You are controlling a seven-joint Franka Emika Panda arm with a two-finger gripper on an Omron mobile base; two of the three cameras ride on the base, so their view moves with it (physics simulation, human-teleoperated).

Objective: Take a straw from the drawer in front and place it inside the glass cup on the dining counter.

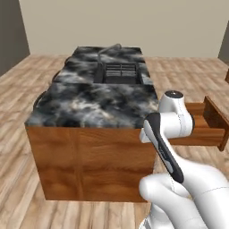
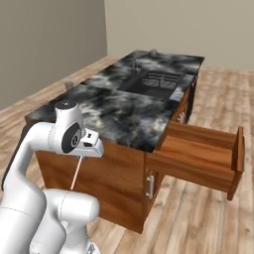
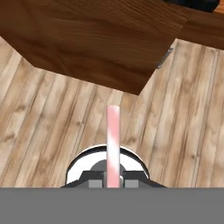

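Observation:
My gripper [image 2: 82, 155] is shut on the straw [image 2: 76, 173], a thin pale pink stick that hangs down from the hand in front of the counter's wooden base. In the hand view the straw [image 3: 113, 140] runs up from between the finger tips of the gripper [image 3: 113, 177], over plank floor. The drawer [image 2: 198, 156] stands pulled out to the right of the hand, and it also juts out at the right edge of the left base view [image 1: 209, 121]. The dining counter [image 2: 119, 111] has dark stool backs along its left edge.
A dark sink [image 2: 155, 81] with a faucet [image 1: 107, 50] is set into the far half of the marble top [image 1: 98, 105]. The counter's wooden corner [image 3: 131, 65] lies just ahead of the hand. Open plank floor surrounds the island.

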